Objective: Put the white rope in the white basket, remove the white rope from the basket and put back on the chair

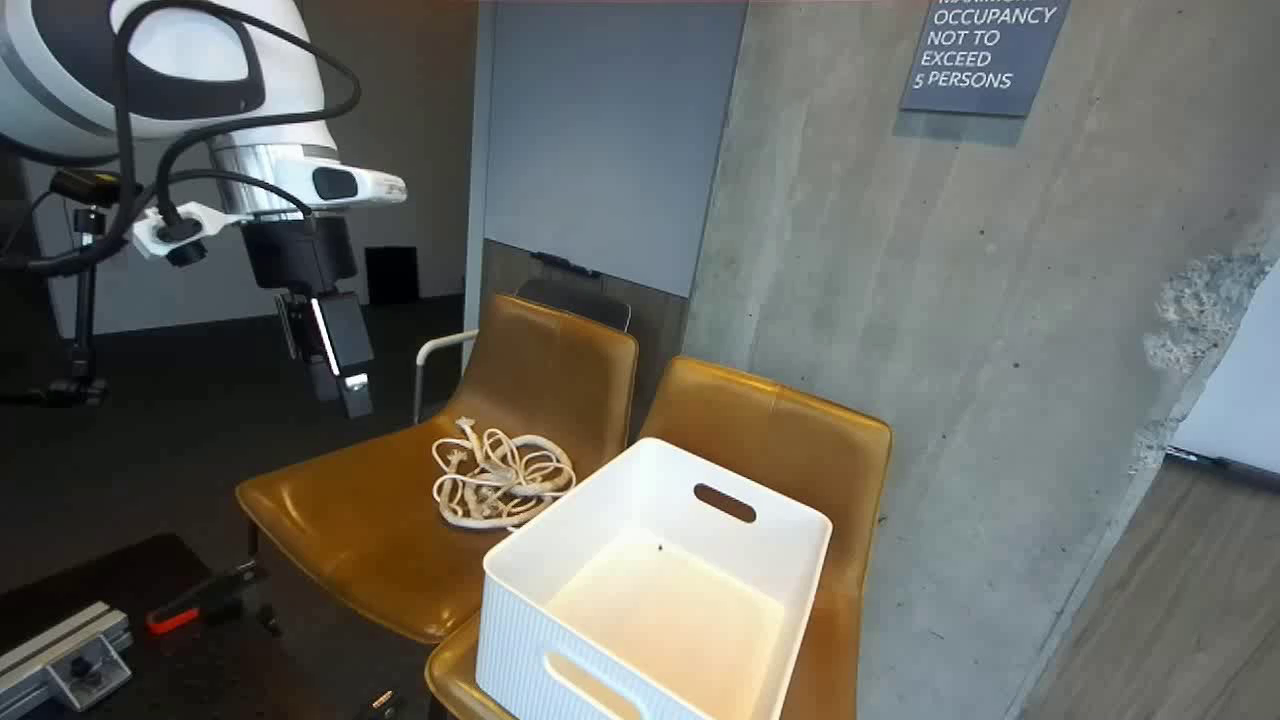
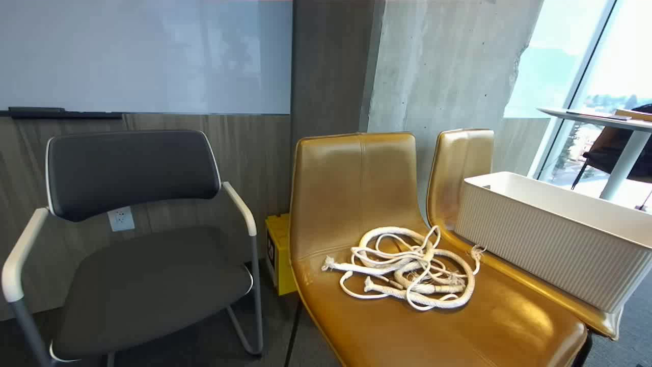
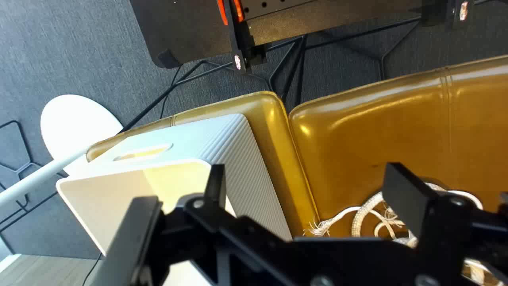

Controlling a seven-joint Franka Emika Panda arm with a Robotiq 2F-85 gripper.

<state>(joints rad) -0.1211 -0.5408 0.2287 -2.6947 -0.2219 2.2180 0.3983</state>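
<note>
The white rope [image 1: 490,478] lies in a loose coil on the brown chair [image 1: 350,510]. The rope [image 2: 407,265] and its chair [image 2: 351,188] also show in an exterior view. The white basket [image 1: 530,625] stands on a second brown chair [image 1: 780,410] beside it, and its inside holds no rope. The basket [image 2: 550,244] shows its ribbed side in an exterior view. My gripper [image 1: 340,397] is open and empty, above and apart from the rope's chair. In the wrist view the gripper [image 3: 305,165] has its fingers wide apart; they partly hide the rope [image 3: 359,222] and basket [image 3: 254,178].
A dark table [image 3: 190,35] with a metal rail [image 1: 70,660] is near the chairs' front. A grey armchair [image 2: 147,290] and a yellow box [image 2: 282,250] stand beside the rope's chair. A concrete wall [image 1: 960,330] rises behind the chairs. A white round table [image 2: 598,117] is farther off.
</note>
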